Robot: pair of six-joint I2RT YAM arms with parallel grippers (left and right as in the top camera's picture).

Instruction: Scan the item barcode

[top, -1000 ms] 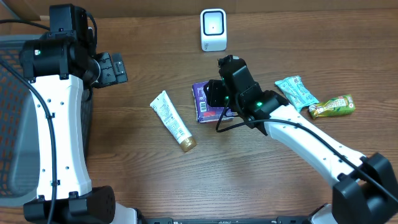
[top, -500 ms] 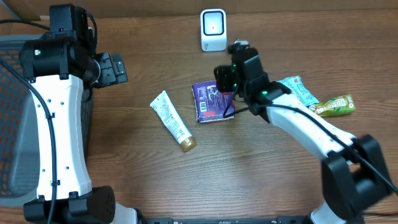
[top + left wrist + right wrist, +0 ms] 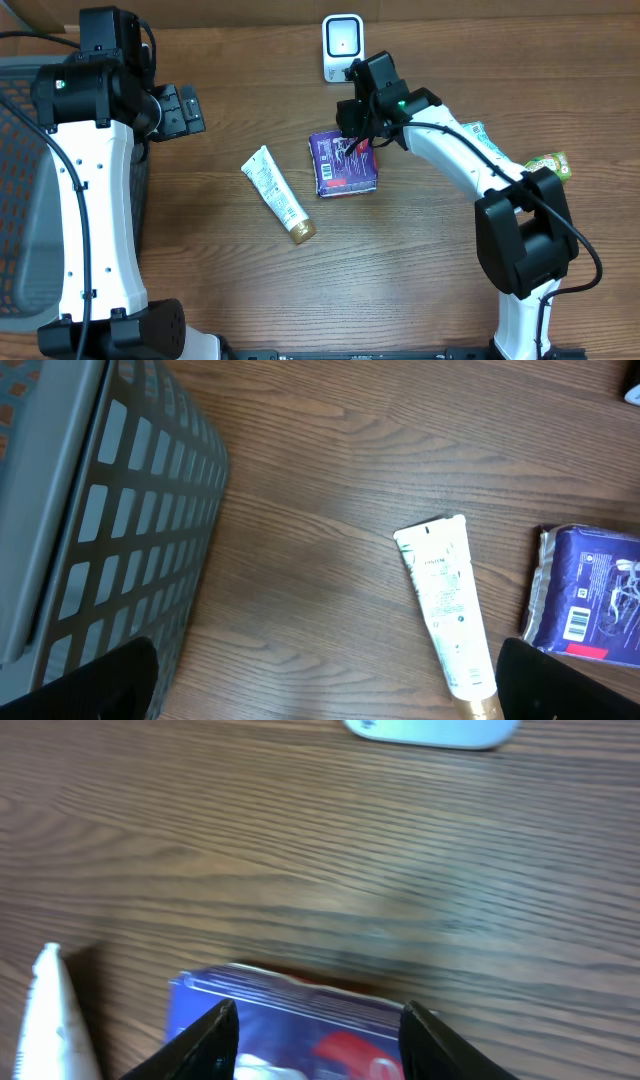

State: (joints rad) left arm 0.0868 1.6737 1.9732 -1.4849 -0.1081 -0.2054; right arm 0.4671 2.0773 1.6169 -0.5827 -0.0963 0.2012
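A brown wood-grain table (image 3: 400,270) bears a grey slatted basket (image 3: 130,510) at left.

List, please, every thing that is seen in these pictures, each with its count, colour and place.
Scanner: one, white, at the far edge of the table, centre.
Purple packet: one, purple with a barcode label, flat on the table in front of the scanner.
Tube: one, white with a gold cap, lying between the basket and the purple packet.
Teal packet: one, teal, right side, partly hidden by the right arm.
Green packet: one, green and yellow, far right, partly hidden.
Basket: one, grey, left edge.
Table: one, brown wood.
Left gripper: one, black, open, empty, near the basket.
Right gripper: one, black, open, over the purple packet.
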